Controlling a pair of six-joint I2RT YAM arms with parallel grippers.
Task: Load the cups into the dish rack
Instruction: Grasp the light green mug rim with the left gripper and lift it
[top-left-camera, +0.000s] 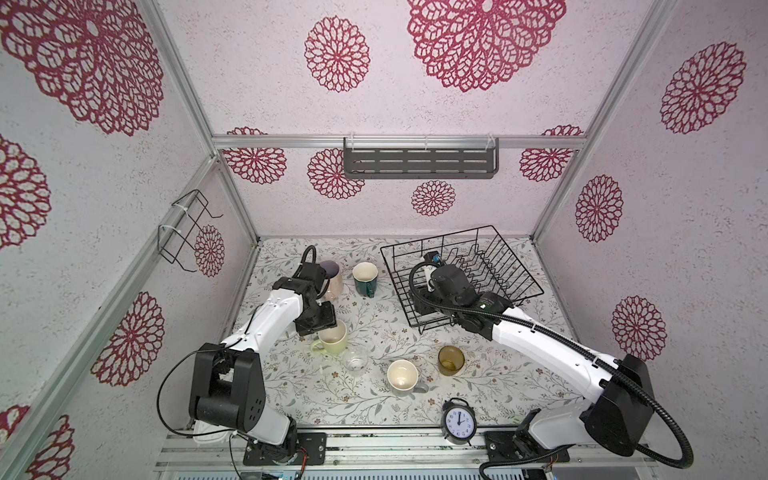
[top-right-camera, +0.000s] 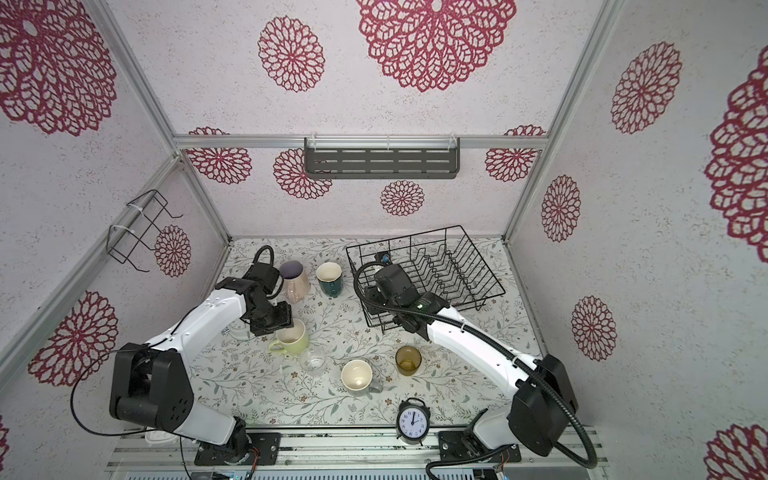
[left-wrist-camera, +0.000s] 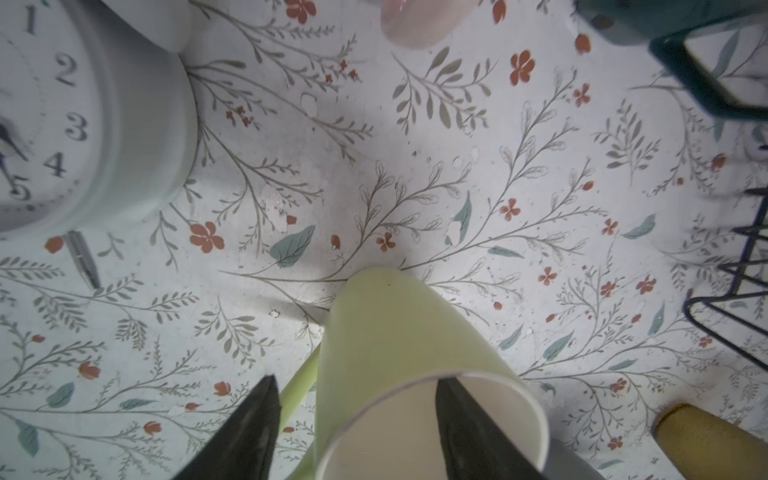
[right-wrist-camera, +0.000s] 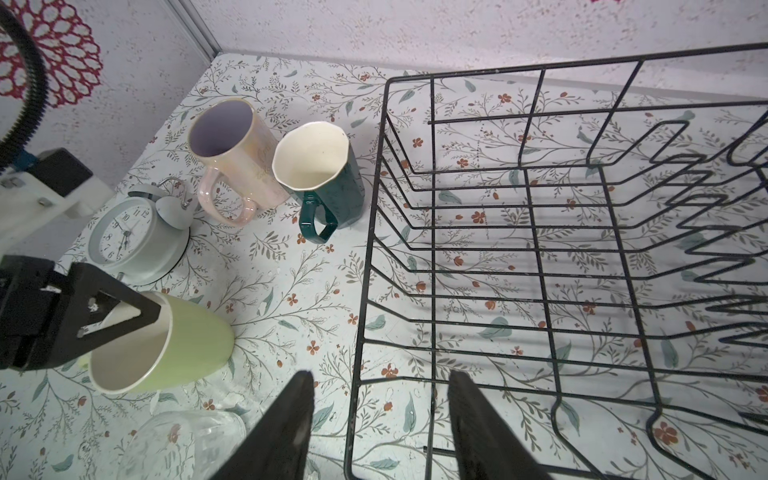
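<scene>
Left wrist view: my left gripper (left-wrist-camera: 357, 379) straddles the rim of the green mug (left-wrist-camera: 395, 332) on the table (left-wrist-camera: 374, 145), jaws apart. My right gripper (right-wrist-camera: 381, 372), spread and empty, hangs over the rack (right-wrist-camera: 540, 70) edge.

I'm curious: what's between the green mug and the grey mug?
The small clear glass sits between the green mug and grey mug; both top views show it.

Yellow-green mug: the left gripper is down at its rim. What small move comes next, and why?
Probably close the left gripper on the wall of the yellow-green mug. In the left wrist view one finger sits inside it and one outside by the handle, jaws apart: the wall is straddled, not pinched. The mug stands outside the dish rack.
</scene>
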